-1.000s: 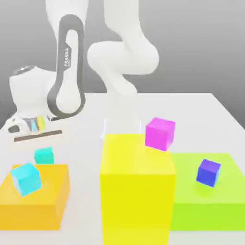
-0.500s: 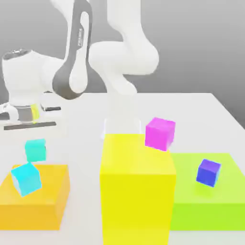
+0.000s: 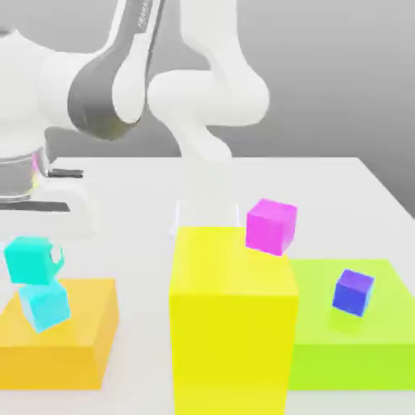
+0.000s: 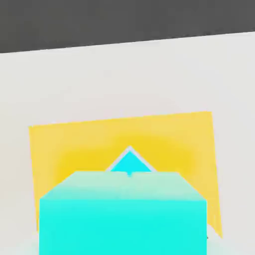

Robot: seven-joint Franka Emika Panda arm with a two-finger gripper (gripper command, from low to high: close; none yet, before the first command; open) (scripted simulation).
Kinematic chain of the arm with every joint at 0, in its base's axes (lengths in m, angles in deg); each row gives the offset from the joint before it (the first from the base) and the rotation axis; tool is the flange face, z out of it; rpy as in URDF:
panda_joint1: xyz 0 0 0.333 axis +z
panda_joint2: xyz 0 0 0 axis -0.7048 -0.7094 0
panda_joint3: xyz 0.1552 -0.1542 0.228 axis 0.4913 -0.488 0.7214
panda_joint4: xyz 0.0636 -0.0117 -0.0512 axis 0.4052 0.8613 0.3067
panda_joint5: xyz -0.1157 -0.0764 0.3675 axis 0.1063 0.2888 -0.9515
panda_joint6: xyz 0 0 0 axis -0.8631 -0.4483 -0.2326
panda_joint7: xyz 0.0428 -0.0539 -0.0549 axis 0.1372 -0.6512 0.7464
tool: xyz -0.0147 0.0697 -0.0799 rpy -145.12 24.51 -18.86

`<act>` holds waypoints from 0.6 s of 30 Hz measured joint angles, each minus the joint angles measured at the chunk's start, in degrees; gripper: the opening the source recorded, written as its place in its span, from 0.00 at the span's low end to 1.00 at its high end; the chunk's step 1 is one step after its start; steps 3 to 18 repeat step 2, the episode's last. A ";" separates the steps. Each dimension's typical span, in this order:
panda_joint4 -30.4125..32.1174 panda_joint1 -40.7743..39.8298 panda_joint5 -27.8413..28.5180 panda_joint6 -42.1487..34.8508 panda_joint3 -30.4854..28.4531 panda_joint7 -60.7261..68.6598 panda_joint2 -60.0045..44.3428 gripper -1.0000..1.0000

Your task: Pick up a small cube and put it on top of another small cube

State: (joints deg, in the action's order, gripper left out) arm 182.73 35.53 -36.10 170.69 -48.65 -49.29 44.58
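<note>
The small turquoise cube (image 3: 32,260) sits directly above the sky-cyan cube (image 3: 45,307), their faces seeming to touch. The sky-cyan cube rests tilted on a low orange block (image 3: 81,324) at the exterior view's left. My gripper (image 3: 36,212) hangs just over the turquoise cube, with the arm reaching in from above. In the hand view the turquoise cube (image 4: 122,214) is very close. Only a corner of the sky-cyan cube (image 4: 129,162) peeks out behind it, with the orange block (image 4: 60,144) underneath.
A tall yellow block (image 3: 231,316) stands in the middle with a magenta cube (image 3: 271,227) on its top. A low lime block (image 3: 365,332) at the exterior view's right carries a blue-violet cube (image 3: 353,292). The arm's base rises behind the yellow block.
The turquoise cube has travelled up from behind the orange block and toward the exterior view's left, ending over the sky-cyan cube. The hand moved with it and rose higher.
</note>
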 joint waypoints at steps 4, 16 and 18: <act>0.00 0.13 0.00 0.00 0.00 0.00 0.00 1.00; 0.00 0.13 0.00 0.00 0.00 0.00 0.00 1.00; 0.00 0.13 0.00 0.00 0.00 0.00 0.00 1.00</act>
